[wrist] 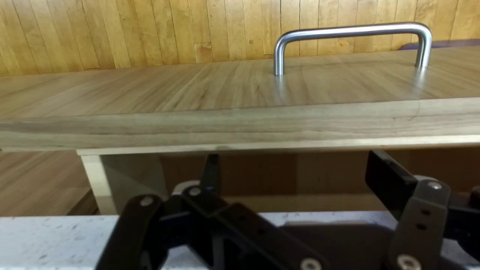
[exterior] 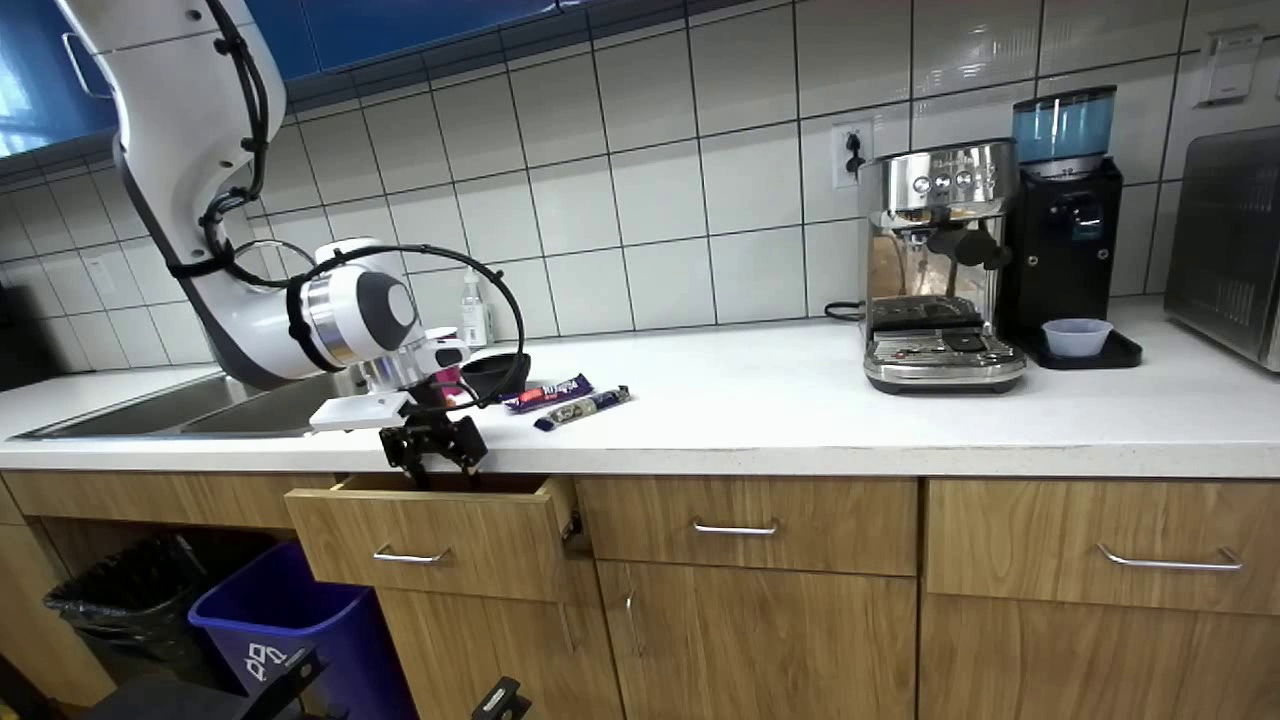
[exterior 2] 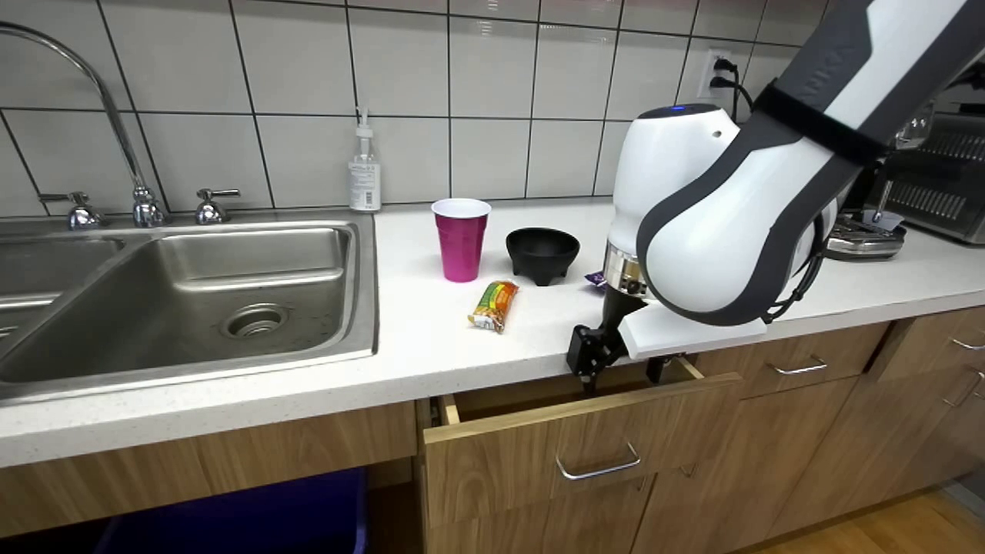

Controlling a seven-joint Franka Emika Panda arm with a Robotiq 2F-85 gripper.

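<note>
My gripper is open with nothing between its fingers. It points down over the gap of a partly pulled-out wooden drawer. In an exterior view the fingertips are at the opening, behind the drawer front. In the wrist view the spread fingers stand over the dark drawer inside, close to the inner edge of the drawer front. I cannot tell whether they touch it. The silver drawer handle is on the outer face. The drawer floor is mostly hidden.
On the white counter stand a pink cup, a black bowl, an orange snack packet and two wrapped bars. A sink is beside them. A coffee machine and a blue bin also show.
</note>
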